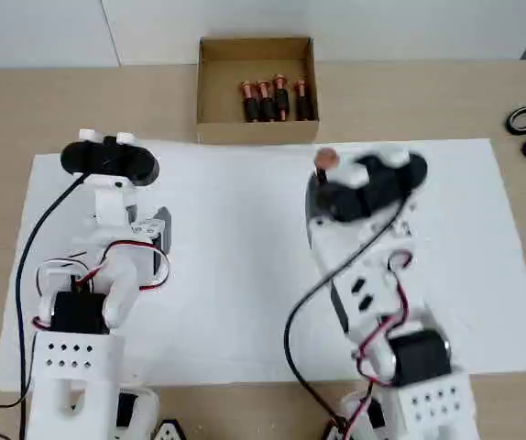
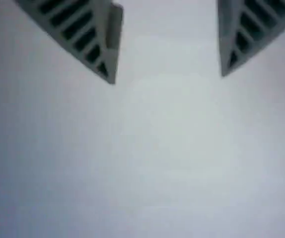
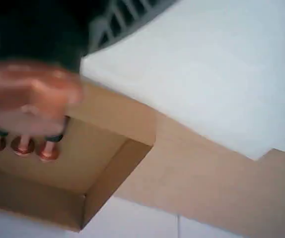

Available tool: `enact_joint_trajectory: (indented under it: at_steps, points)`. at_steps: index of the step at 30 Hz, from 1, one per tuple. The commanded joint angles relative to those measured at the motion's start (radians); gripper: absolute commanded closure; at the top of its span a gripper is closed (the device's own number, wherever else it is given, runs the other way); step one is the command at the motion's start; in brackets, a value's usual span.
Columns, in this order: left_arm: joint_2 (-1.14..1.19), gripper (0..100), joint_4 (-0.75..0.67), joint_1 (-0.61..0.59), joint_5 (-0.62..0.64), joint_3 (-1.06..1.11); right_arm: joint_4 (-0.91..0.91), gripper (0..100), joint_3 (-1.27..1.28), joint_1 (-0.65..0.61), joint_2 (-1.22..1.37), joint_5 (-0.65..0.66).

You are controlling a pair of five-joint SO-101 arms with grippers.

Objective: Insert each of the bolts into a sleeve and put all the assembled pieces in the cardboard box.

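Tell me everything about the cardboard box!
The cardboard box is brown, square, shallow and open on top, with no lid. It sits flat on the wooden table, its near wall at the white sheet's far edge. Four copper-capped black pieces lie side by side inside. The right gripper holds a fifth piece nearby.

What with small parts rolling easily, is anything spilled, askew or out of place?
Nothing stands out. Four assembled pieces lie in a neat row inside the cardboard box, and a fifth piece is held in the right gripper near the box.
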Motion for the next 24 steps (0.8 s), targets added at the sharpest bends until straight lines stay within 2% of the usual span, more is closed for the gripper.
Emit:
enact_joint_trajectory:
  at_steps: [1, 8, 12, 16, 24]
  points:
    - [-0.012, 87, -0.028, -0.003, 0.003, -0.004, -0.091, 99.5, -0.281, 0.004, 0.288, 0.009]
    - [-0.014, 87, -0.031, -0.002, 0.003, 0.015, -0.272, 99.5, -0.660, 0.002, 0.797, 0.009]
    - [-0.018, 87, -0.092, -0.002, 0.003, 0.081, -0.331, 99.5, -0.882, 0.002, 1.078, 0.009]
    - [-0.018, 87, -0.133, -0.002, 0.003, 0.116, -0.357, 99.5, -1.108, -0.025, 1.326, 0.009]
    - [-0.018, 87, -0.130, -0.002, 0.003, 0.114, -0.378, 99.5, -1.488, -0.093, 1.704, 0.011]
